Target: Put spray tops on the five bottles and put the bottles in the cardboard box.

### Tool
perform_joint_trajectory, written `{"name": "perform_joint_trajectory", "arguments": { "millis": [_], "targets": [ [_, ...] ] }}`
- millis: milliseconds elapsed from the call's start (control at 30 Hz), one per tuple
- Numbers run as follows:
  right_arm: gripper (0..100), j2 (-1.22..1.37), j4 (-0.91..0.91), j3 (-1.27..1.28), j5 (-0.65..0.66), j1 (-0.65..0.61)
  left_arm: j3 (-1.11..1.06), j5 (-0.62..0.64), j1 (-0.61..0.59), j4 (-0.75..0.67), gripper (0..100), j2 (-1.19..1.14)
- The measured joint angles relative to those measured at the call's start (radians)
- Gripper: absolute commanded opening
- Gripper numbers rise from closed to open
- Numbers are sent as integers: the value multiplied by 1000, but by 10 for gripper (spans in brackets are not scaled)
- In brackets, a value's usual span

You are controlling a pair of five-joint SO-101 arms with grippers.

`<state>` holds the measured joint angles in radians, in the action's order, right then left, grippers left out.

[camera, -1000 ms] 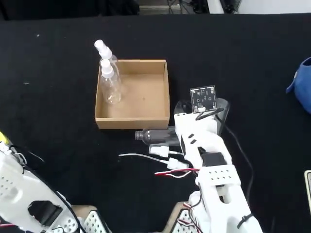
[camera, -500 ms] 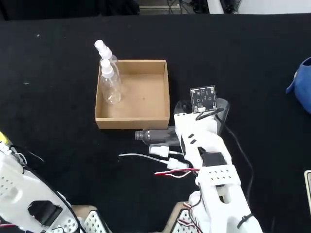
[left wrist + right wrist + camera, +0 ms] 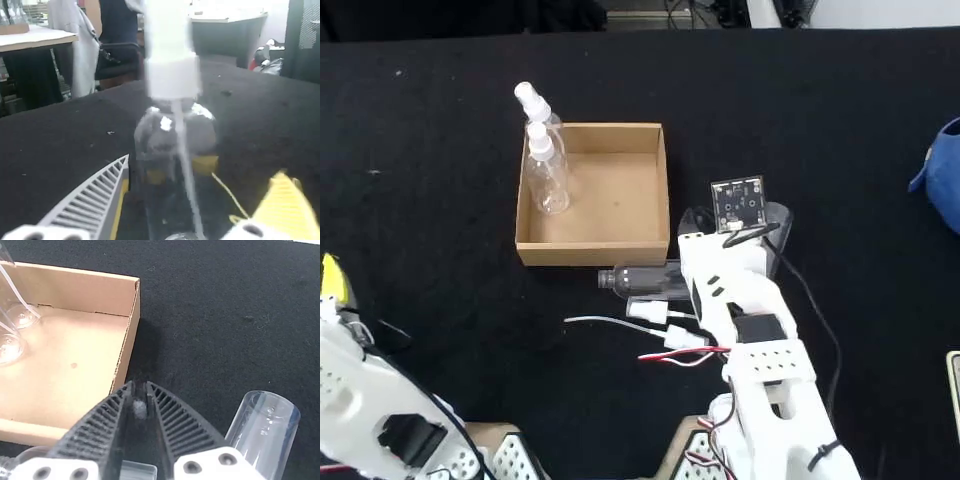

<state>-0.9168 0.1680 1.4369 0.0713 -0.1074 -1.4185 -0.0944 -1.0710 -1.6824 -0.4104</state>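
**Q:** What has moved since the earlier frame?

**A:** Only the left arm (image 3: pixel 365 400), at the lower left of the high view. Its yellow fingertip (image 3: pixel 330 276) now sits slightly higher in the frame. The right arm (image 3: pixel 750 330) and everything on the black table (image 3: pixel 840 120) are where they were.

**Q:** How many bottles are there?

**A:** Five. Two capped bottles (image 3: pixel 546 170) stand upright in the cardboard box (image 3: pixel 620 245), against its left wall, upper left of centre. One uncapped bottle (image 3: pixel 632 280) lies on its side just below the box. One open bottle (image 3: pixel 262 425) lies on its side just beside the right gripper (image 3: pixel 139 386). The fifth bottle (image 3: pixel 172 135), with a white spray top (image 3: pixel 170 65) on it, stands between the left gripper's open fingers.

**Q:** Are there any loose tops?

**A:** Two loose spray tops (image 3: pixel 652 311) lie with their thin tubes below the bottle just below the box, near the lower middle.

**Q:** How do the grippers stand?

**A:** The left gripper is open around the fifth bottle, with one grey finger and one yellow finger on either side of it. The right gripper's dark fingers are nearly together over the table beside the box's right wall. A small pale speck sits in the narrow gap between them.
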Motion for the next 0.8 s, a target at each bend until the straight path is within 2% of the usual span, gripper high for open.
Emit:
{"name": "perform_joint_trajectory", "arguments": {
  "millis": [800],
  "targets": [
    [11,0,0,0,0,0,57,0,-21,-20,325,0]
  ]
}}
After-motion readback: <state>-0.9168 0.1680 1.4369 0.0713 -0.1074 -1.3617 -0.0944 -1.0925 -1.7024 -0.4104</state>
